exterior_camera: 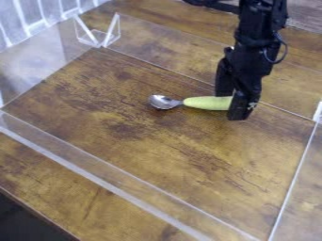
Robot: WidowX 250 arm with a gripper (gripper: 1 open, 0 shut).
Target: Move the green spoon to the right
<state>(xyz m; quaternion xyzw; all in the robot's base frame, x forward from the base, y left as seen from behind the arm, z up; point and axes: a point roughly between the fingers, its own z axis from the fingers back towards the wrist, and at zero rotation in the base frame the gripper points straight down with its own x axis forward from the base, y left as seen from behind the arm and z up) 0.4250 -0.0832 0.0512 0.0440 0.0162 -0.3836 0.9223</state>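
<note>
The green spoon (189, 102) lies flat on the wooden table, its metal bowl (164, 102) pointing left and its yellow-green handle (206, 102) pointing right. My black gripper (235, 102) hangs straight down over the right end of the handle, low near the table. Its fingers (240, 106) stand open and hold nothing. The handle's right tip is hidden behind the fingers.
A clear acrylic wall (138, 202) rings the work area, with an edge along the front and one at the right (302, 160). A white rack (38, 24) and a clear stand (98, 33) sit at the back left. Bare wood (113, 122) lies left of the spoon.
</note>
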